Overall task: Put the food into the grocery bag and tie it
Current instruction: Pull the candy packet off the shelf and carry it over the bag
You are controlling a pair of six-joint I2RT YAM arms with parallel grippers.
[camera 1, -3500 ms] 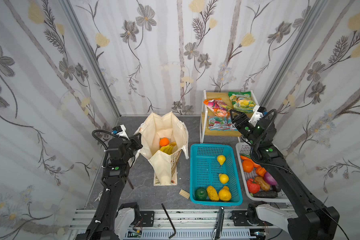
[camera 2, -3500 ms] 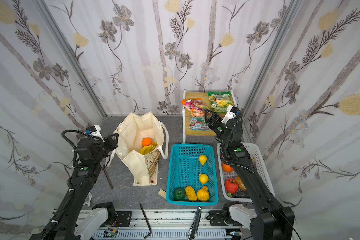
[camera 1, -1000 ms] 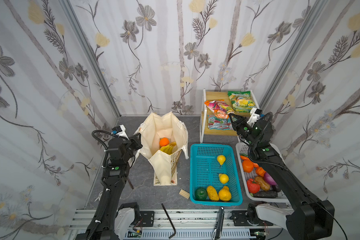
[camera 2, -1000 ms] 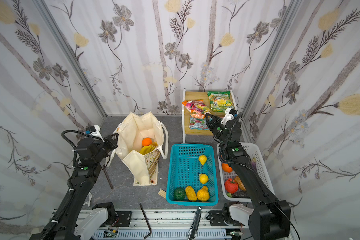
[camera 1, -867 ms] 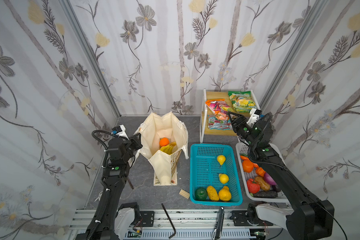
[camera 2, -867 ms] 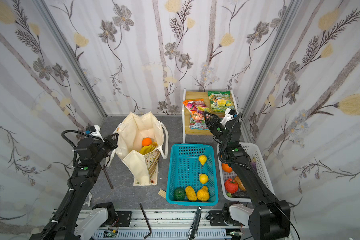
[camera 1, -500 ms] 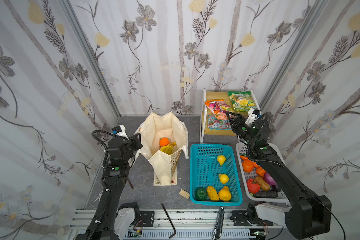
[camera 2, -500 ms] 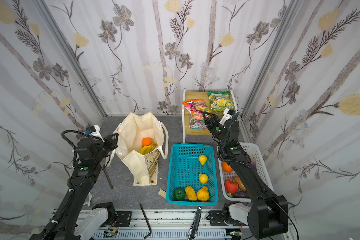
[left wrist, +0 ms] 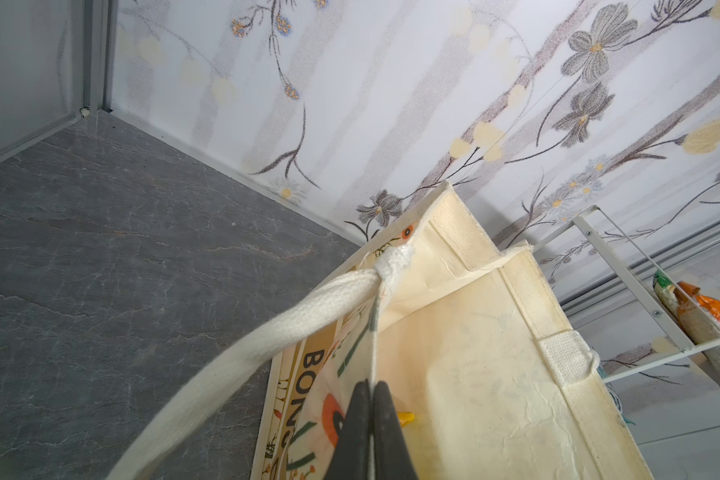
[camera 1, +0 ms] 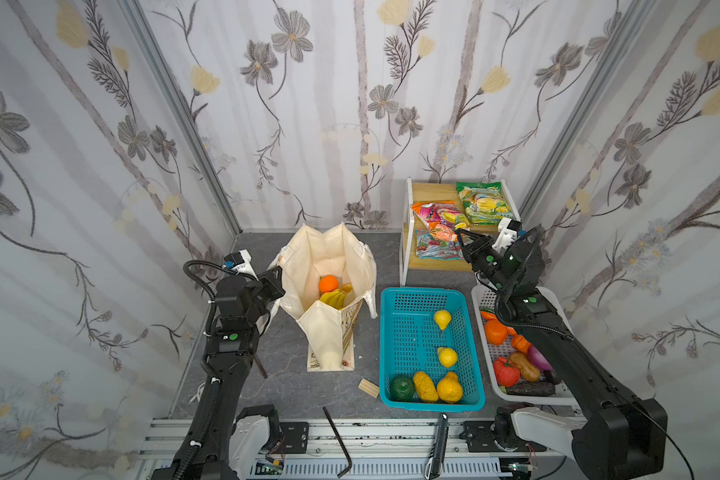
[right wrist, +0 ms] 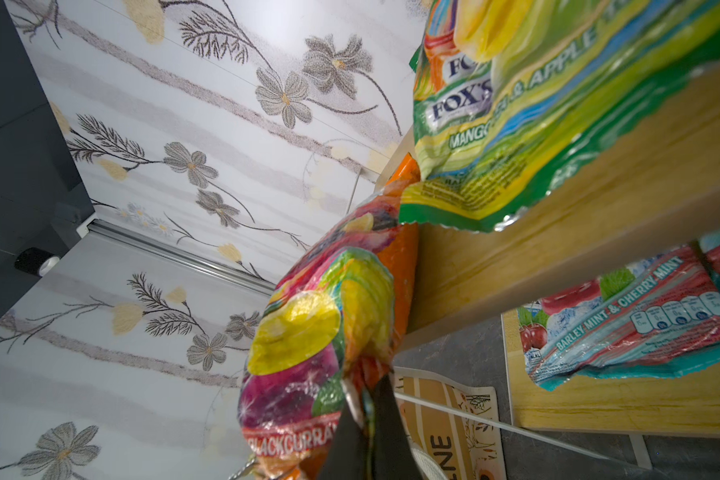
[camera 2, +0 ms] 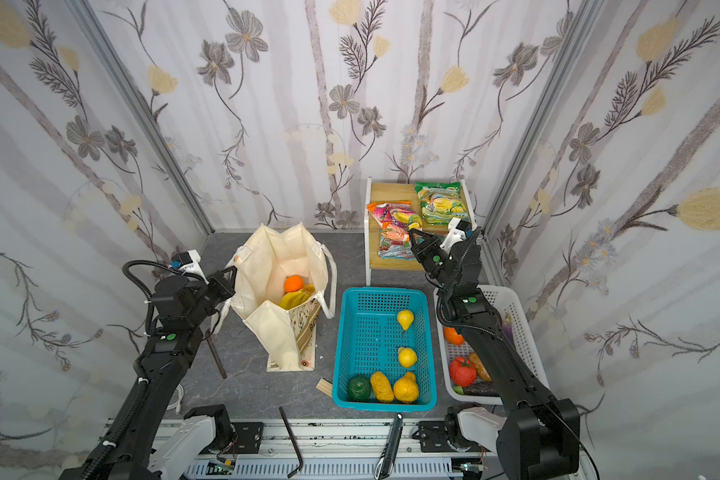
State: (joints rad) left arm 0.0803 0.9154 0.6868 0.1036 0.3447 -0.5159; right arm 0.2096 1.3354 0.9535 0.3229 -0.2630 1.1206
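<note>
Since the right gripper (camera 1: 460,237) is pinched tight on one end of the orange snack packet (camera 1: 436,216), what matters from where I stand is which way the grocery bag (camera 1: 304,257) lies from it. In both top views the bag's open mouth is to the left and a little lower in the frame, past the white post of the wooden shelf (camera 1: 433,193) and well apart from the packet. The packet is at the front of the shelf's upper board, on its left half, with its long axis slanting from upper left down to lower right. The jaws have it by the lower-right end (the wrist view shows crinkled foil bunched between closed black fingers (right wrist: 386,424)). I'd judge the carry to be a lift clear of the shelf edge, then a sweep leftward, with the packet hanging lengthwise below the grip. The right arm is plainly the nearer one. The left gripper (camera 1: 278,272) is closed on the bag's left rim at centre left of the frame, holding the mouth spread. Inside the bag lie an orange (camera 1: 328,284) and a banana bunch (camera 1: 334,297), and the green snack packet (camera 1: 482,203) lies just beside the orange one on the same board
</note>
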